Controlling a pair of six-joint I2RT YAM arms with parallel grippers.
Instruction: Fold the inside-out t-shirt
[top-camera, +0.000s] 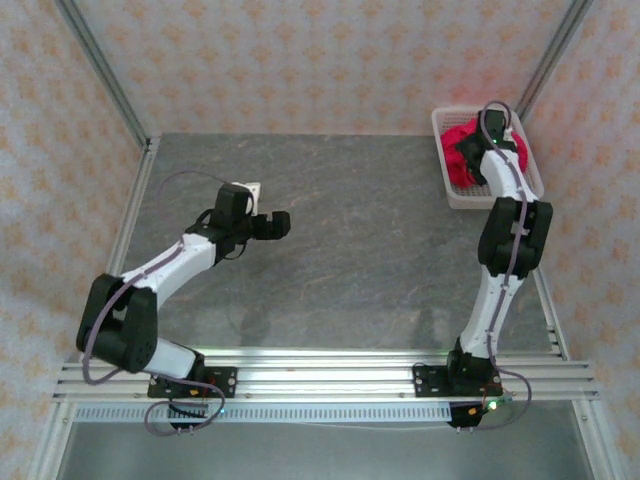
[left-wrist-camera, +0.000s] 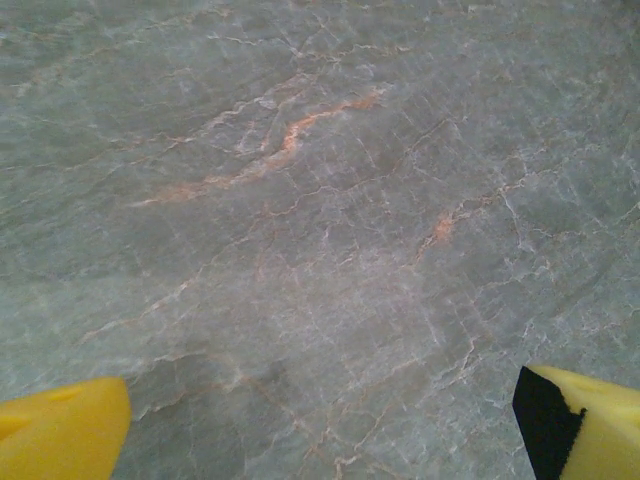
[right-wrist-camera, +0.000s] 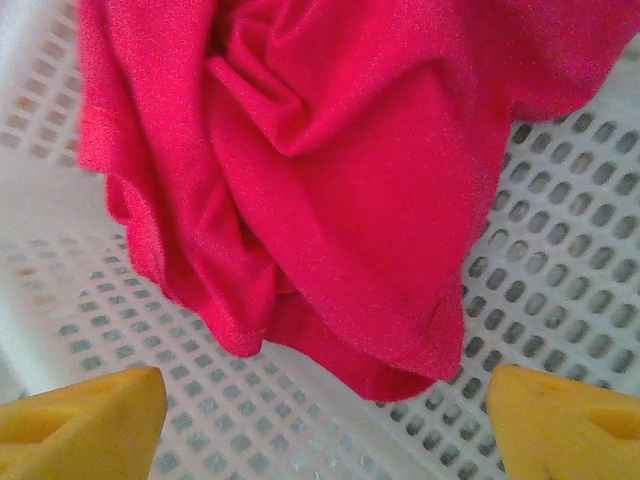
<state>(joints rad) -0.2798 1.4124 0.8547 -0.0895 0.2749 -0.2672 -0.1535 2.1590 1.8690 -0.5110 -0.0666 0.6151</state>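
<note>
T-shirt (right-wrist-camera: 320, 180) bunched, no clear long axis, in white basket (top-camera: 455, 195) at far right of tabletop (top-camera: 370, 260), just beyond right tool (right-wrist-camera: 325, 425), released wide; left tool (left-wrist-camera: 320, 425), likewise released, well apart.

A grey, stone-veined worktop (top-camera: 360, 260) with faint orange streaks lies under even light. Pale walls (top-camera: 300, 60) with a small repeating orange motif enclose it, with slanting metal posts (top-camera: 100, 70) at the back corners.

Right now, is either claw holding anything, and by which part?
Nothing is held. The right gripper hangs open over the crumpled red t-shirt in the basket; the left gripper is open above the table.
</note>
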